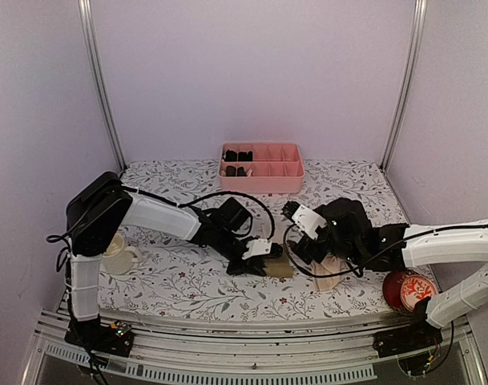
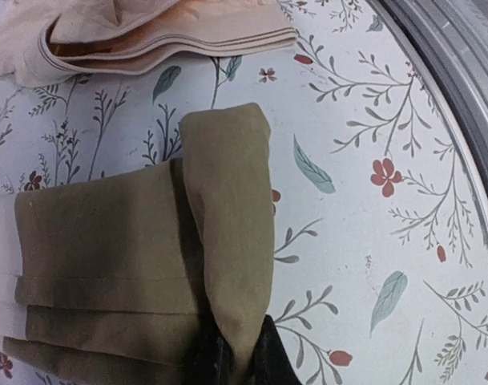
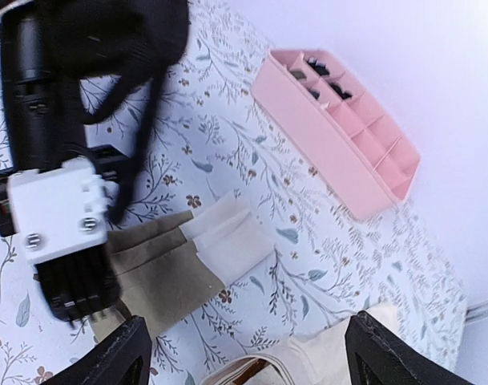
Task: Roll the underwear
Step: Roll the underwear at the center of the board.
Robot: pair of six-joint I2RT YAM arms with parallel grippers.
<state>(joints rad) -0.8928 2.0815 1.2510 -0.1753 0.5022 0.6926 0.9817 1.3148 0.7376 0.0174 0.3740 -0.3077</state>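
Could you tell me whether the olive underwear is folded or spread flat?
Folded: the olive underwear lies in stacked layers, one flap turned over.

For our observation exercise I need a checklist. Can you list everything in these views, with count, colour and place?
olive-brown underwear: 1, olive-brown with a cream part, table centre, partly folded
peach-beige underwear: 1, pale peach, just right of the olive one
tray: 1, pink, compartments, back centre
black bundles: a few, black, in the tray's left compartments
mug: 1, cream, near left
tin: 1, red, near right
table: 1, white floral cover
left gripper: 1, black, jaws shut on a fold of the olive-brown underwear
right gripper: 1, black, jaws open, above the peach-beige underwear
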